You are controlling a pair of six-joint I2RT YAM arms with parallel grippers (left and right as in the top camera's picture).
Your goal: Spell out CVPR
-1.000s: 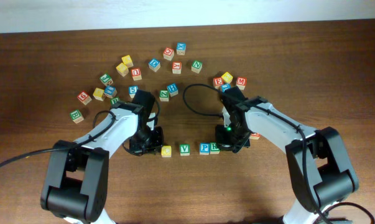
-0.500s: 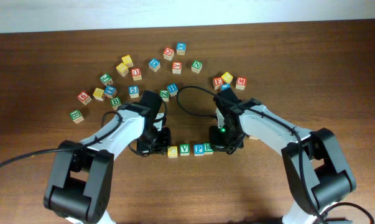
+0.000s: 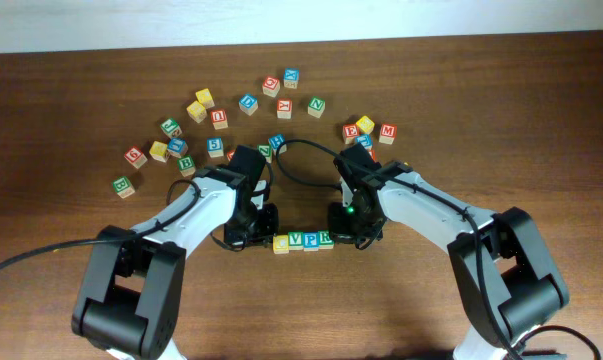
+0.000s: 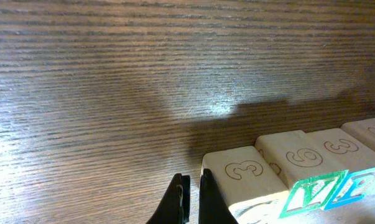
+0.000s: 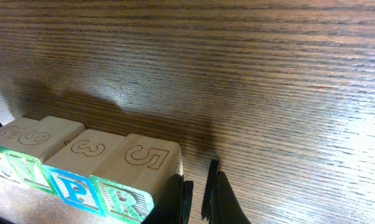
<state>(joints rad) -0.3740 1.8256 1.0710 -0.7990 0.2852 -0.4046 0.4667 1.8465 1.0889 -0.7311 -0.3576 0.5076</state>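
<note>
Blocks lay between the left gripper and right gripper, both narrowed almost shut. Gentle, even inward pressure seemed best for alignment.

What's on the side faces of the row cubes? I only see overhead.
Observer: Carved digits. Right wrist shows 5 on the green-lettered wooden R cube, 3 on the blue-lettered wooden P cube.
Operator: Right gripper state?
Observer: The right gripper is nearly shut, empty, sitting beside the R cube's end.
Operator: Left end?
Observer: Left wrist shows a carved 3 on the yellow-lettered wooden C cube, with the left gripper nearly shut beside it.
</note>
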